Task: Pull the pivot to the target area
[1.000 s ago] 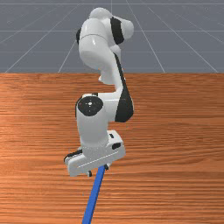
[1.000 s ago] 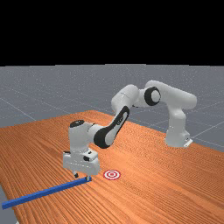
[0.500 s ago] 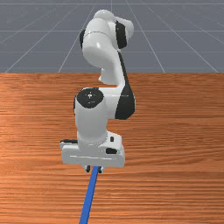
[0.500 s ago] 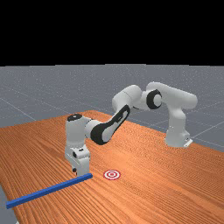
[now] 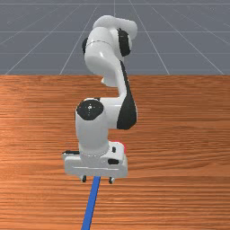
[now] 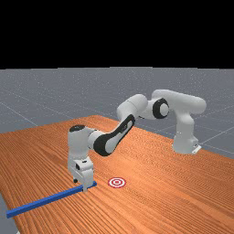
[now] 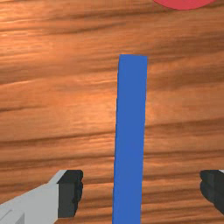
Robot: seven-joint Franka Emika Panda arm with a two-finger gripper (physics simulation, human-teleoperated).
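Note:
In the front view my gripper [image 5: 97, 179] is low over the blue bar [image 5: 91, 206], its fingers standing wide on either side. The wrist view has the gripper [image 7: 141, 191] open too, with wood visible between each finger and the bar [image 7: 130, 131]; the bar's end reaches out past the fingers. Across the wood in the far view lies the bar [image 6: 45, 202], its right end short of and apart from the red-and-white ringed target [image 6: 117, 183]. Part of the target's red edge [image 7: 184, 3] appears beyond the bar's end in the wrist view. My hand mostly hides the target in the front view.
The wooden table [image 6: 155, 205] extends around the bar and target. Toward the far view's left, the bar reaches the table's edge. The arm's base [image 6: 185, 144] stands at the far view's right.
The bar has swung slightly toward the front view's left since the first frames. My hand has turned, rose, then came down again around the bar, and the fingers have spread apart.

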